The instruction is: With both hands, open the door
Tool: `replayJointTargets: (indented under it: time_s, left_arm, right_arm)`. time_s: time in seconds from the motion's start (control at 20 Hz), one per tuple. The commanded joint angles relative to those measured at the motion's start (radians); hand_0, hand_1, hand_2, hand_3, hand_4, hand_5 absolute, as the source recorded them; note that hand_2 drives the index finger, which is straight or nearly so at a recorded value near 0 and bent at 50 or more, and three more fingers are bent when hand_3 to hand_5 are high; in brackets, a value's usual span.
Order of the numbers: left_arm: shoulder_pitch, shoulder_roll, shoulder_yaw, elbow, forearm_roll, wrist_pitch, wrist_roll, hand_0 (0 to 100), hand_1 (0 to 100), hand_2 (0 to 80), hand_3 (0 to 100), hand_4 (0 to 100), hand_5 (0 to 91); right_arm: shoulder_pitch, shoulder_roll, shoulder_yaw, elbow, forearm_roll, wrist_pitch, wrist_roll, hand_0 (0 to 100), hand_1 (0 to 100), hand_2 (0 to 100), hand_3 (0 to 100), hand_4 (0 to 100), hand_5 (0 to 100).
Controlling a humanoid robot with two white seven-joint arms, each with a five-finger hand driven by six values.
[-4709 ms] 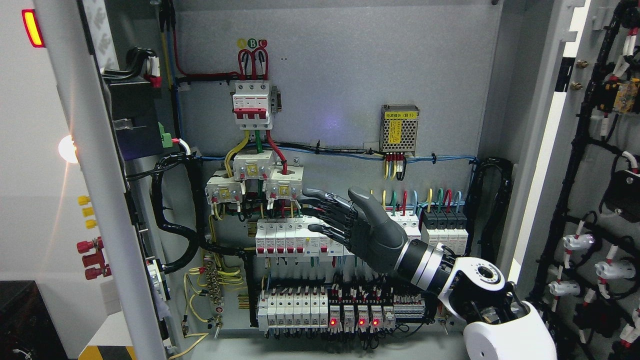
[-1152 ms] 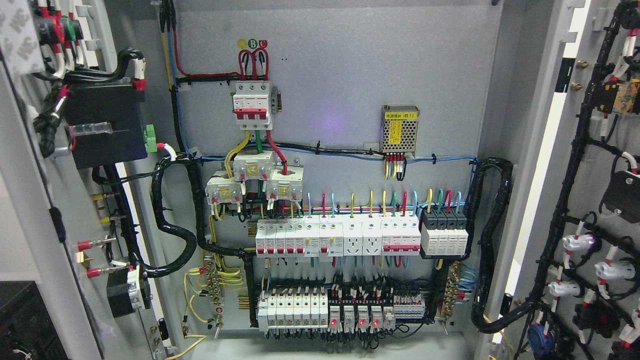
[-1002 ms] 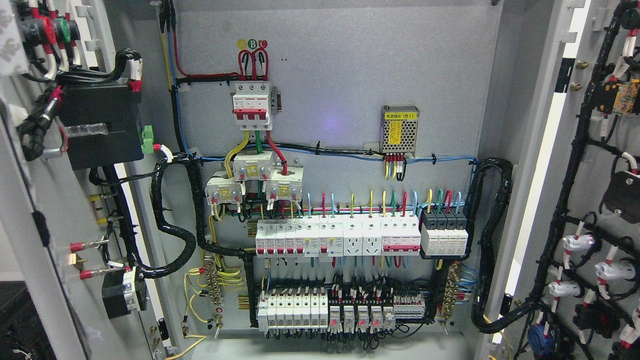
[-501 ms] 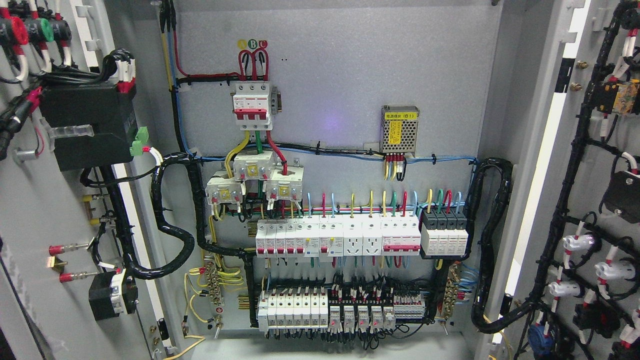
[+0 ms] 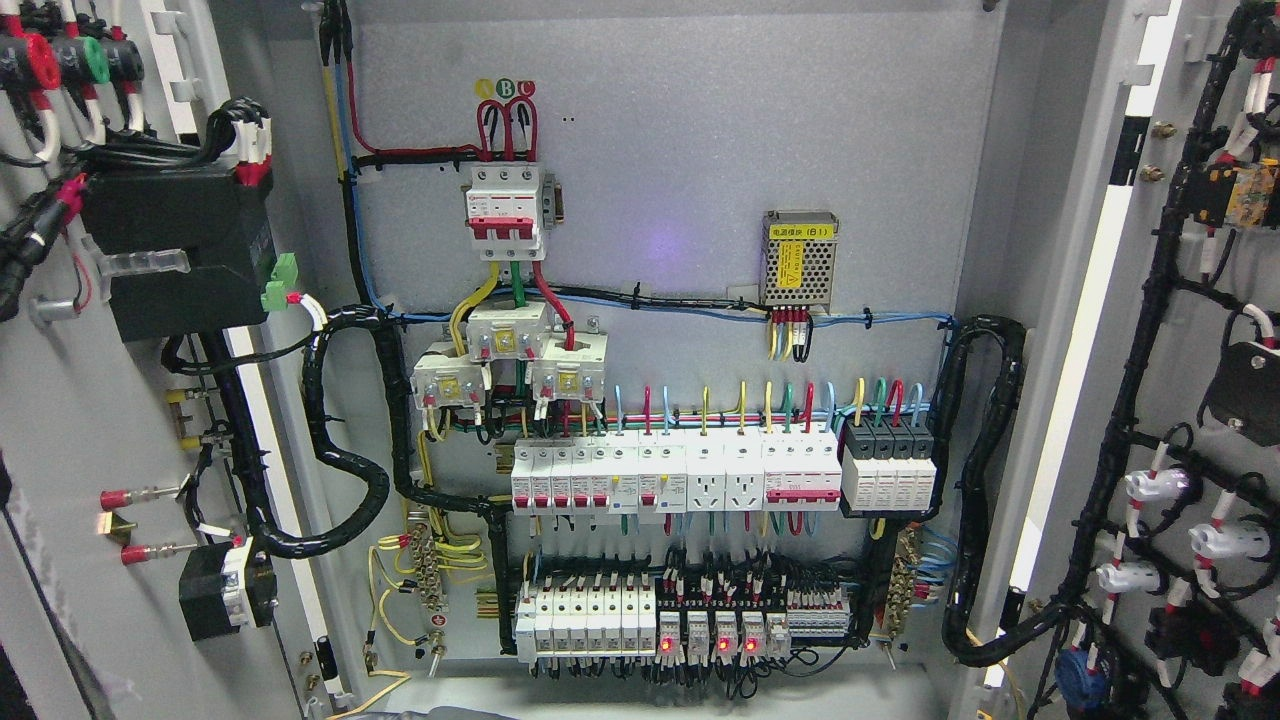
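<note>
Neither hand shows in the head view, so their state cannot be told and nothing can be placed relative to them. The left door and right door both stand swung wide, flanking the cabinet back panel. Being sheet metal hung with components and cable looms, each door probably swings stiff and heavy; the bare outer edge is the safest hold, clear of wiring.

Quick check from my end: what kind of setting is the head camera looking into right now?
Most likely the inside of an electrical distribution cabinet with both doors swung open. A red three-pole main breaker sits up top, rows of white miniature circuit breakers on rails below, and black cable looms run to the wired grey left door.
</note>
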State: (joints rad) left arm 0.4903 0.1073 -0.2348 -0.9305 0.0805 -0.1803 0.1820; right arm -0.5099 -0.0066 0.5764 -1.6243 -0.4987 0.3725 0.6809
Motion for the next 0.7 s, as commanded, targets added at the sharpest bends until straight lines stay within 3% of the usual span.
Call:
replayJointTargets:
  time_s: [0.0, 0.1, 0.25, 0.4, 0.65]
  left_arm:
    - [0.016, 0.126, -0.136, -0.381, 0.096, -0.001, 0.001, 0, 0, 0.0, 0, 0, 0.0]
    - [0.014, 0.146, -0.165, -0.431, 0.133, -0.001, 0.001, 0, 0, 0.0, 0, 0, 0.0]
    - [0.008, 0.157, -0.198, -0.49, 0.134, 0.001, 0.001, 0, 0, 0.0, 0, 0, 0.0]
    - [0.002, 0.21, -0.256, -0.557, 0.133, 0.001, 0.001, 0, 0, 0.0, 0, 0, 0.0]
    - [0.002, 0.259, -0.265, -0.694, 0.134, 0.001, -0.01, 0, 0, 0.0, 0, 0, 0.0]
  right_arm:
    - [0.092, -0.156, -0.17, -0.092, 0.0, -0.012, -0.003, 19, 0, 0, 0, 0, 0]
    - [0.138, -0.188, -0.187, -0.135, 0.0, -0.044, -0.006, 19, 0, 0, 0, 0, 0]
    - [0.217, -0.219, -0.21, -0.212, 0.003, -0.101, -0.01, 19, 0, 0, 0, 0, 0]
    - [0.295, -0.24, -0.245, -0.29, 0.005, -0.106, -0.055, 19, 0, 0, 0, 0, 0]
    - [0.407, -0.25, -0.308, -0.405, 0.003, -0.107, -0.161, 19, 0, 0, 0, 0, 0]
